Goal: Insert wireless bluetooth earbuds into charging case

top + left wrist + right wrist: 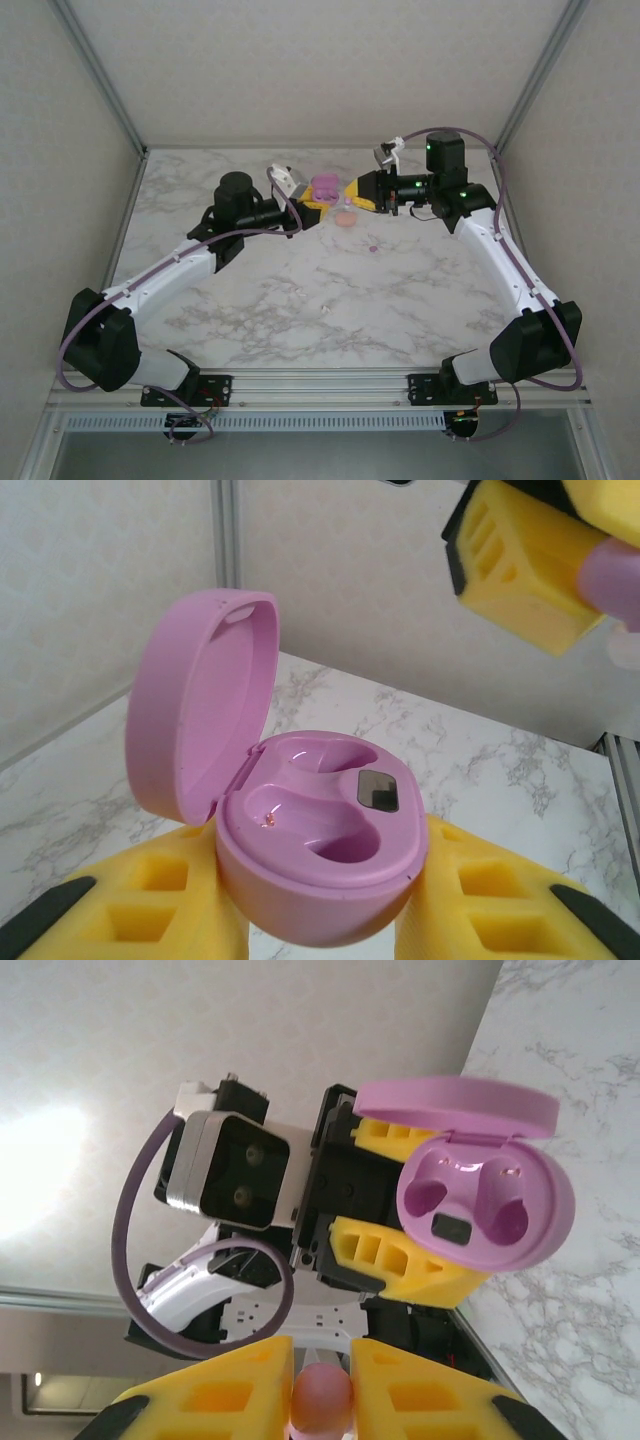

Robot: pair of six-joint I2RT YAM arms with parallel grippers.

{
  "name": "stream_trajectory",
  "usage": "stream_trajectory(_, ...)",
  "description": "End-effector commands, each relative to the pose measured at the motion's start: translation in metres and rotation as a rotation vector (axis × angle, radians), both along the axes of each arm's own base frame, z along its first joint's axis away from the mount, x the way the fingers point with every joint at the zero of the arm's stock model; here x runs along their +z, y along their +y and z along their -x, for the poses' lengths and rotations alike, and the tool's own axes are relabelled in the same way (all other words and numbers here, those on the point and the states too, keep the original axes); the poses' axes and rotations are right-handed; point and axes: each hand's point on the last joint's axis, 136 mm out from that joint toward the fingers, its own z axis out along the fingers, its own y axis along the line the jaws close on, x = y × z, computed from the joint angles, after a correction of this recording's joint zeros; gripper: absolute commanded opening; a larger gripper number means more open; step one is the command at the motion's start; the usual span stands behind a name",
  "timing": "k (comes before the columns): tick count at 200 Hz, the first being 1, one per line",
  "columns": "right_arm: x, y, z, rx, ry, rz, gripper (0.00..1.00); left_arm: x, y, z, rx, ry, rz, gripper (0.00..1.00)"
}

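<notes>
With my left fingers (150,905) clamped on the glossy purple oval charging case (320,825), lid open, my right fingers (225,1400) pinched a small pinkish-purple rounded earbud (320,1400) near it; insertion seemed next, needing alignment over an empty well.
</notes>
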Motion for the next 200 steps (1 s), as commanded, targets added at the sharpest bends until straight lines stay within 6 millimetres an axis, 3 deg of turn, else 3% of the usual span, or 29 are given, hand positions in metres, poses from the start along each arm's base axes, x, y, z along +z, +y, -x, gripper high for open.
stream_trajectory(1,0.008,0.0,-0.012,-0.052,-0.007,0.003,0.22,0.01,-0.004,0.008,-0.01,-0.062,0.013,0.23)
stream_trajectory(70,0.011,0.006,-0.026,-0.161,-0.073,0.021,0.22,0.012,-0.017,0.013,-0.01,-0.098,0.027,0.22)
stream_trajectory(110,0.007,0.018,-0.024,-0.16,-0.105,0.041,0.22,0.015,-0.021,0.012,-0.015,-0.101,0.039,0.22)
stream_trajectory(200,-0.007,0.025,-0.024,-0.196,-0.119,0.103,0.22,0.018,-0.026,0.008,-0.004,-0.082,0.055,0.23)
